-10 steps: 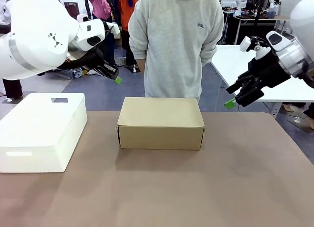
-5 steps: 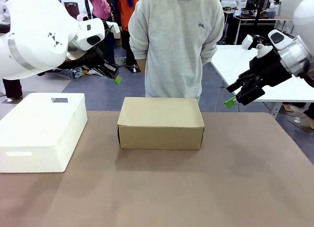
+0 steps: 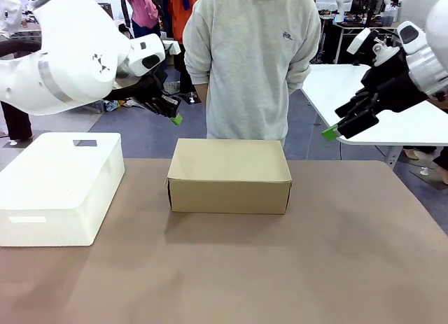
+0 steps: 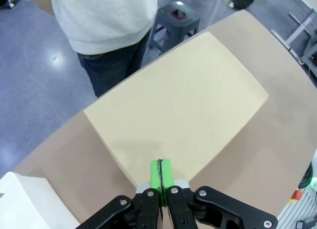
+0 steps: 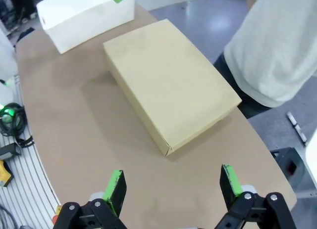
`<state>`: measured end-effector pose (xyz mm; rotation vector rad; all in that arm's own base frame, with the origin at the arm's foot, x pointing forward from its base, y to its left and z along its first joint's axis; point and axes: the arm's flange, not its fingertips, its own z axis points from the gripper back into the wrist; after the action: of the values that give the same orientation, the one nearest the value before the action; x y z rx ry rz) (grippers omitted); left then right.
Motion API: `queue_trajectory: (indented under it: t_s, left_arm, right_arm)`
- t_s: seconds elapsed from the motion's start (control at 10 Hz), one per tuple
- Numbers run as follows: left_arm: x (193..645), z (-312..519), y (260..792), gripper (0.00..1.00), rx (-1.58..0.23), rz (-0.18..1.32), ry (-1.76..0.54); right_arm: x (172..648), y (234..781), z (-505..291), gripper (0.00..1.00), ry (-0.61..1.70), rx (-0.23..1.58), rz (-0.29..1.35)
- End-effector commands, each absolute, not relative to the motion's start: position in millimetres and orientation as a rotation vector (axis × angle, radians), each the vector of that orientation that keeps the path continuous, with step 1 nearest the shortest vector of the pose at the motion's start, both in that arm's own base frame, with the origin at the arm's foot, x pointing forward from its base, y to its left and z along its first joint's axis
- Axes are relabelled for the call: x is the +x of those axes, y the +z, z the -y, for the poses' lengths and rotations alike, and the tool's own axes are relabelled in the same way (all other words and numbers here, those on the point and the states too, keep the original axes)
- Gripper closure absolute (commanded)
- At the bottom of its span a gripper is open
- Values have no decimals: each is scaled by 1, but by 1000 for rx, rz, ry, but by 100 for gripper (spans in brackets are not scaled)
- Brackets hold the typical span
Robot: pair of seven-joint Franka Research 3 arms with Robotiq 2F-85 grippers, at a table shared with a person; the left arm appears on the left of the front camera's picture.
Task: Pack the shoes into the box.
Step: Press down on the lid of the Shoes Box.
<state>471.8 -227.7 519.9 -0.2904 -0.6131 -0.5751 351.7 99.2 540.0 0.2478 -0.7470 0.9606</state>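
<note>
While the brown cardboard box (image 3: 229, 174) sits shut at the far middle of the table (image 3: 301, 268), just in front of the standing person (image 3: 252, 58), its long axis runs left to right across the table, lid flat on top. The left gripper (image 3: 175, 118) hangs above the box's near-left corner, fingers pressed together on nothing. The right gripper (image 3: 330, 133) hangs off the box's right, spread wide and empty; a white block (image 3: 59, 185) lies left of the box.

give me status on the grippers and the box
Left gripper shut, empty, raised. Right gripper open, empty, raised. Box closed on table. White block off to the left.
</note>
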Motion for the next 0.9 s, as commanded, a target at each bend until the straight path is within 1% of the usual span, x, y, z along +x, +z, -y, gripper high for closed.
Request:
queue_trajectory:
  t_s: [0.0, 0.2, 0.4, 0.6, 0.7, 0.8]
  left_arm:
    - [476, 241, 527, 100, -282, 600, -556]
    - [480, 253, 522, 100, -271, 583, -542]
    - [488, 266, 517, 100, -257, 572, -531]
    - [500, 278, 513, 100, -271, 581, -509]
    - [510, 284, 513, 100, -274, 616, -509]
    - [518, 291, 513, 100, -274, 623, -504]
  right_arm:
    - [330, 541, -110, 0, 903, 161, 738]
    - [313, 549, -111, 0, 896, 127, 778]
    - [306, 554, -113, 0, 898, 148, 824]
    - [307, 552, -115, 0, 903, 182, 822]
    - [319, 569, -115, 0, 930, 139, 810]
    - [319, 569, -115, 0, 930, 139, 810]
